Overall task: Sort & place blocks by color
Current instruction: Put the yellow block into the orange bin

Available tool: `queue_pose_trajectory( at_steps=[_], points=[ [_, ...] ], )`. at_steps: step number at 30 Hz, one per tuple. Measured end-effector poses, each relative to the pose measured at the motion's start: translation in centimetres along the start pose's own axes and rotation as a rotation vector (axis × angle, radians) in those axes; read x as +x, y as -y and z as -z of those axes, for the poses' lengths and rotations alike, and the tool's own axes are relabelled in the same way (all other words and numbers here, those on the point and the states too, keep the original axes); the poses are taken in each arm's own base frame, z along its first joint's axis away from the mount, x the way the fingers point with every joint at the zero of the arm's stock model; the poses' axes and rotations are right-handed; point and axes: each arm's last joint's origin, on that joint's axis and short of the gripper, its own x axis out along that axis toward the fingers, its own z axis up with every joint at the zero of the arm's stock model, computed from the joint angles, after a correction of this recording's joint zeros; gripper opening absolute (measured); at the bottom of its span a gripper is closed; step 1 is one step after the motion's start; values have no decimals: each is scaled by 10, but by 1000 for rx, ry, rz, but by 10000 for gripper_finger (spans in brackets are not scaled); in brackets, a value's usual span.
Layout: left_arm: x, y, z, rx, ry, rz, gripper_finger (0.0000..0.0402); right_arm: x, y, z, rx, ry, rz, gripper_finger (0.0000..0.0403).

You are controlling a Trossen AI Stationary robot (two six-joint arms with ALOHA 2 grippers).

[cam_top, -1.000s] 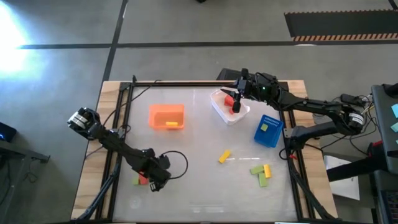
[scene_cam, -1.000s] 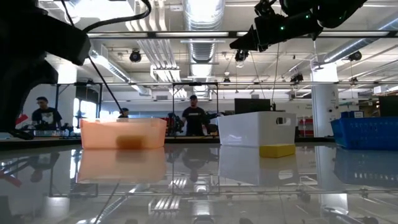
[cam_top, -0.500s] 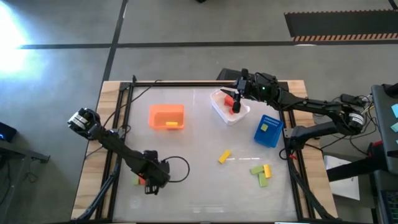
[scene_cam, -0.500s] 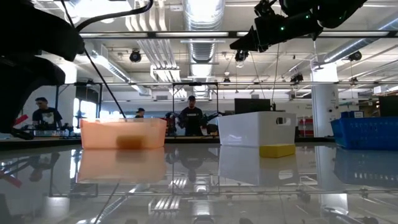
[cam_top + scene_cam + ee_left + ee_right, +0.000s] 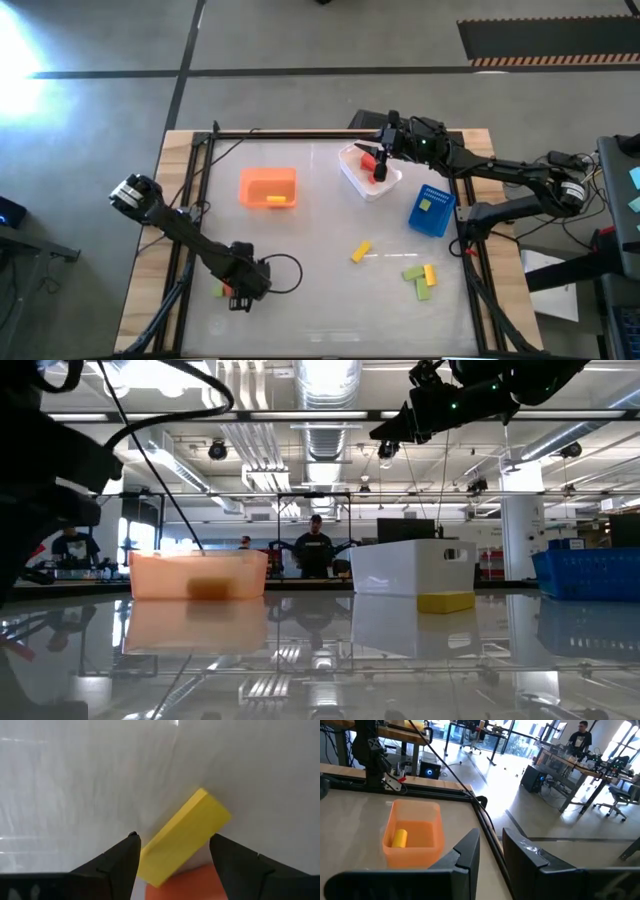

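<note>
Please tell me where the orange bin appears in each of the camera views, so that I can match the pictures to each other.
High view: the orange bin sits upper left of the table's centre.
Low view: the orange bin stands at middle left, left of the white bin.
Left wrist view: not in it.
Right wrist view: the orange bin is at lower left, beyond the left pincer.
Shared landmark: the yellow block lying inside the bin.
</note>
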Motion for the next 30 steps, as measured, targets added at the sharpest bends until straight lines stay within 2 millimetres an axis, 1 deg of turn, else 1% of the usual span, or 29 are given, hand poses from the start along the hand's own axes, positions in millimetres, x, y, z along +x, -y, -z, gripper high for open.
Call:
queue_pose_trajectory(
  at_steps=[6,9,13,18,21,23,27,30],
  points=[
    [8,-4,5,56,-7,-10,221,0,0,0,0,0,0,72],
    [8,-5,4,90,13,-44,208,0,0,0,0,0,0,72],
    [7,-8,2,97,44,-83,165,0,0,0,1,0,1,72],
    [7,-12,-1,77,55,-104,86,0,0,0,2,1,0,72],
    [5,-15,-4,60,65,-114,81,0,0,0,3,0,1,72],
    [0,-18,-8,43,86,-113,81,0,0,0,3,0,0,72],
    [-18,-26,-20,-11,126,-90,81,0,0,0,11,1,0,72],
    [-38,-36,-31,-39,162,-75,81,0,0,0,12,1,1,72]
  ],
)
